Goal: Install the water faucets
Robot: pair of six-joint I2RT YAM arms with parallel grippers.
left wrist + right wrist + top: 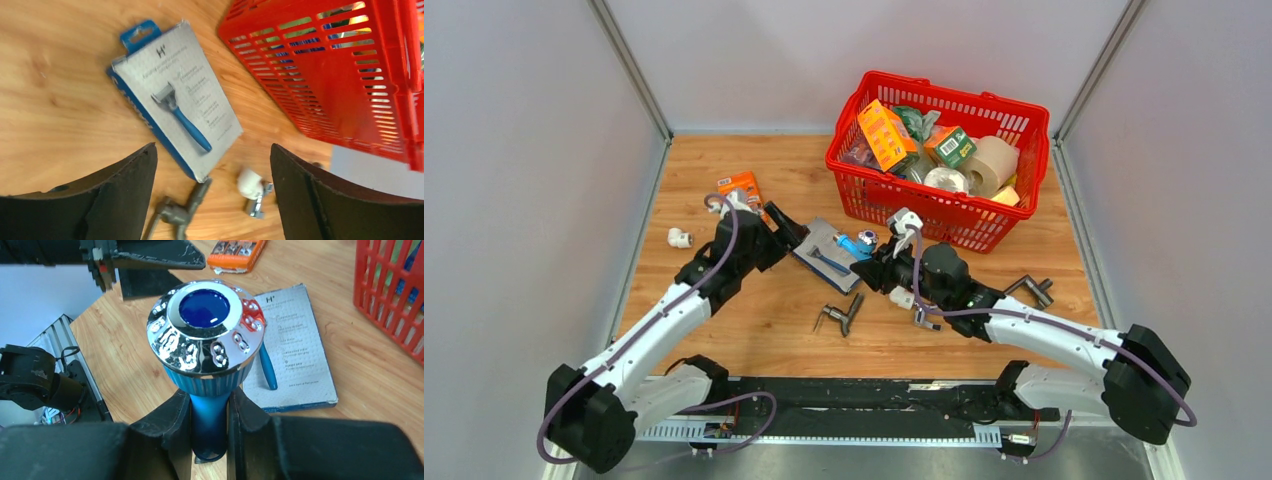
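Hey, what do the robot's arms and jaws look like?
Both the left arm and right arm have white link shells with black joints and black wrists. A thin purplish cable loops along each. The jaws are matte black and broad.

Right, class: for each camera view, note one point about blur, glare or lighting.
Top external: even light, sharp, faint shadows. Left wrist: red basket and razor pack smeared by blur. Right wrist: blue faucet sharp, its chrome cap glinting with reflections.

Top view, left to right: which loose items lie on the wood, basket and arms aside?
White fitting → orange packet → grey tap → chrome tap with white elbow → dark tap.
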